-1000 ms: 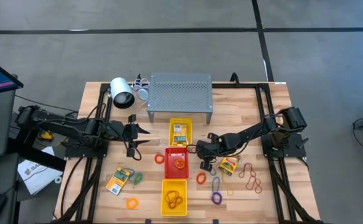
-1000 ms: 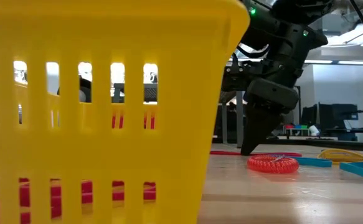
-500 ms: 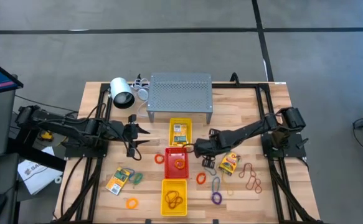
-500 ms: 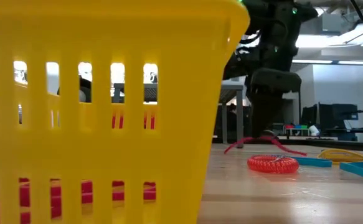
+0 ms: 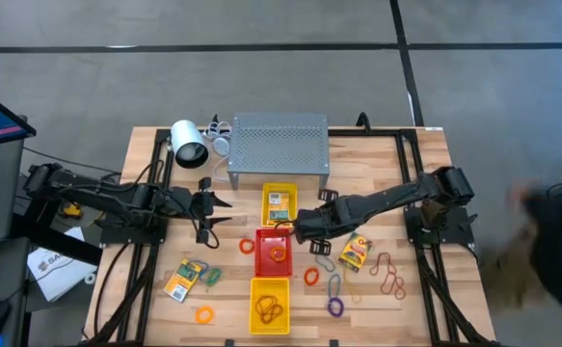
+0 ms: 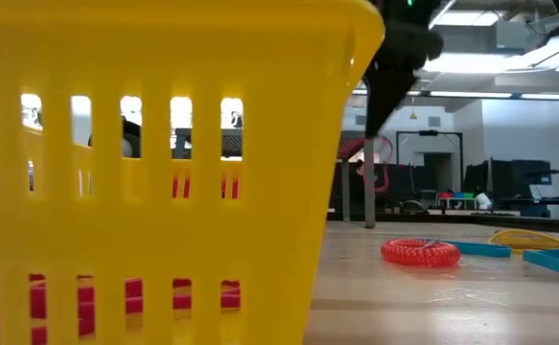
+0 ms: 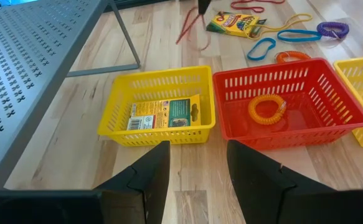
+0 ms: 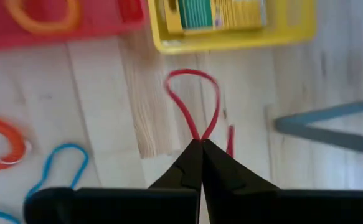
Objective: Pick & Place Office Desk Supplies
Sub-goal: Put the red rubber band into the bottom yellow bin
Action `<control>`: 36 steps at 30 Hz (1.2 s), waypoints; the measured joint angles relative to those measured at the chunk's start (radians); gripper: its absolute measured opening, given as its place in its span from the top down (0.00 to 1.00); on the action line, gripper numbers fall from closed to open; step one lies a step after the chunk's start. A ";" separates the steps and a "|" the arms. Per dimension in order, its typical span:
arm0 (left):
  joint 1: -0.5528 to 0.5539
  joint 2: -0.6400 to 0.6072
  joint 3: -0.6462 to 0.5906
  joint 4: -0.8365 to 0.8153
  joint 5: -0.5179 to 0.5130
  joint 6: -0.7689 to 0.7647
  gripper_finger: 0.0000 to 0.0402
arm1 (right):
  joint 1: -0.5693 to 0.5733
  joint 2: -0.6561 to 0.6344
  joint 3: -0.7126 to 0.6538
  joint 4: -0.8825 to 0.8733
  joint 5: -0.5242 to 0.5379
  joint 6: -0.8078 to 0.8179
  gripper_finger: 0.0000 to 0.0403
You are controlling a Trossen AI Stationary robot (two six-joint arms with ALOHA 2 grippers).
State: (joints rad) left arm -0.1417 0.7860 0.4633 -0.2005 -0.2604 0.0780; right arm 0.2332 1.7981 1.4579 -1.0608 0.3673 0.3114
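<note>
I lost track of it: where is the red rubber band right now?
The red rubber band hangs pinched in the right hand, lifted above the table beside the red tray and the upper yellow tray.

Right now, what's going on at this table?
The right gripper is shut on a red rubber band, holding it off the table near the red tray and the upper yellow tray, which holds a card packet. The left gripper waits open on the left side. More bands, a coil ring and crayon boxes lie on the wood.
</note>
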 joint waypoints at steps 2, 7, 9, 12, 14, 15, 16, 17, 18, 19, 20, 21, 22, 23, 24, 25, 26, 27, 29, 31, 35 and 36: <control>0.000 0.000 0.000 0.000 0.000 0.000 0.62 | 0.008 0.000 0.044 -0.010 0.006 -0.013 1.00; 0.000 0.000 0.000 0.000 0.000 0.000 0.62 | 0.032 0.000 0.142 -0.003 0.018 -0.047 1.00; 0.000 0.000 0.000 0.003 0.001 -0.003 0.62 | 0.044 -0.001 0.172 0.007 0.027 -0.061 1.00; -0.002 0.000 0.000 0.017 0.032 -0.004 0.62 | 0.060 -0.002 0.199 0.057 0.027 -0.087 1.00; -0.002 0.000 0.000 0.036 0.070 -0.003 0.62 | 0.071 -0.002 0.211 0.093 0.026 -0.108 1.00; -0.002 0.000 0.000 0.046 0.090 -0.004 0.62 | 0.076 -0.002 0.213 0.116 0.026 -0.117 1.00; -0.002 0.000 0.000 0.053 0.106 -0.004 0.62 | 0.081 -0.002 0.214 0.140 0.024 -0.125 1.00; -0.002 0.000 0.000 0.057 0.120 -0.004 0.62 | 0.084 -0.002 0.214 0.160 0.021 -0.132 1.00; -0.002 0.000 0.000 0.059 0.133 -0.004 0.62 | 0.088 -0.002 0.214 0.178 0.013 -0.136 1.00; -0.002 0.000 0.000 0.060 0.138 -0.004 0.62 | 0.089 -0.002 0.214 0.197 0.000 -0.136 1.00; -0.002 0.000 0.000 0.061 0.138 -0.004 0.62 | 0.089 -0.002 0.214 0.215 -0.009 -0.136 1.00; -0.002 0.000 0.000 0.061 0.138 -0.004 0.62 | 0.090 -0.002 0.214 0.233 -0.024 -0.136 1.00; -0.002 0.000 0.000 0.061 0.138 -0.004 0.62 | 0.092 -0.002 0.214 0.253 -0.040 -0.136 1.00; -0.002 0.000 0.000 0.061 0.138 -0.004 0.62 | 0.094 -0.002 0.214 0.276 -0.057 -0.136 1.00; -0.002 0.000 0.000 0.061 0.138 -0.004 0.62 | 0.094 -0.002 0.214 0.303 -0.076 -0.136 1.00; -0.002 0.000 0.000 0.061 0.138 -0.004 0.62 | 0.095 -0.002 0.214 0.331 -0.092 -0.136 1.00; -0.002 0.000 0.000 0.061 0.138 -0.004 0.62 | 0.097 -0.002 0.214 0.358 -0.117 -0.136 1.00; -0.002 0.000 0.000 0.061 0.140 -0.004 0.62 | 0.099 -0.002 0.214 0.382 -0.137 -0.136 1.00; -0.002 0.000 0.000 0.061 0.159 -0.004 0.62 | 0.105 0.000 0.214 0.428 -0.166 -0.136 1.00; -0.002 0.000 0.000 0.062 0.192 -0.004 0.62 | 0.113 0.000 0.214 0.467 -0.189 -0.135 1.00; -0.002 0.000 0.000 0.075 0.269 -0.007 0.62 | 0.139 0.000 0.214 0.525 -0.211 -0.106 1.00; -0.002 0.000 0.000 0.077 0.285 -0.007 0.62 | 0.147 0.000 0.214 0.535 -0.212 -0.100 1.00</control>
State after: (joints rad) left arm -0.1436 0.7864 0.4633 -0.1236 0.0242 0.0708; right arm 0.3803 1.7981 1.6722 -0.5260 0.1555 0.2110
